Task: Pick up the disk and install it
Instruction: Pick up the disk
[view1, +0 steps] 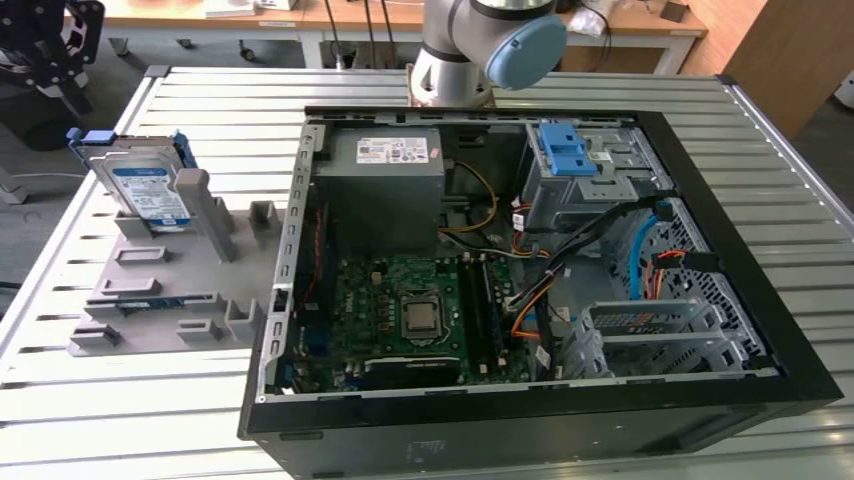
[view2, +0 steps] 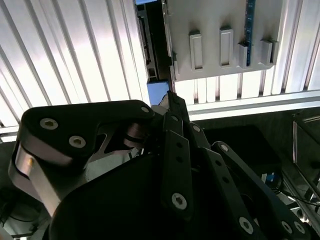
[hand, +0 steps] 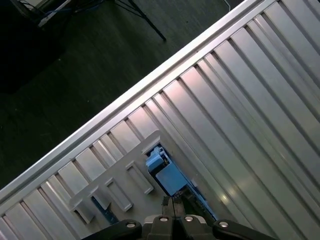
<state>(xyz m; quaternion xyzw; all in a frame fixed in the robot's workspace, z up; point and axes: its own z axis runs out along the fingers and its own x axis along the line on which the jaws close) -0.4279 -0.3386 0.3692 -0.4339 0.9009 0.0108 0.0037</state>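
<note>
High exterior over table (view1: 200, 90); 2 wrist views apparently downward.

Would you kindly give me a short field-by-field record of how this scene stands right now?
disk: upright in the grey holder, at the exterior view's left, outside the case
gripper: shut, empty, over the disk's blue carrier edge in the first wrist view, apart from it
computer case: open, lying on the slatted table, motherboard exposed
task status: disk not yet picked up
</note>
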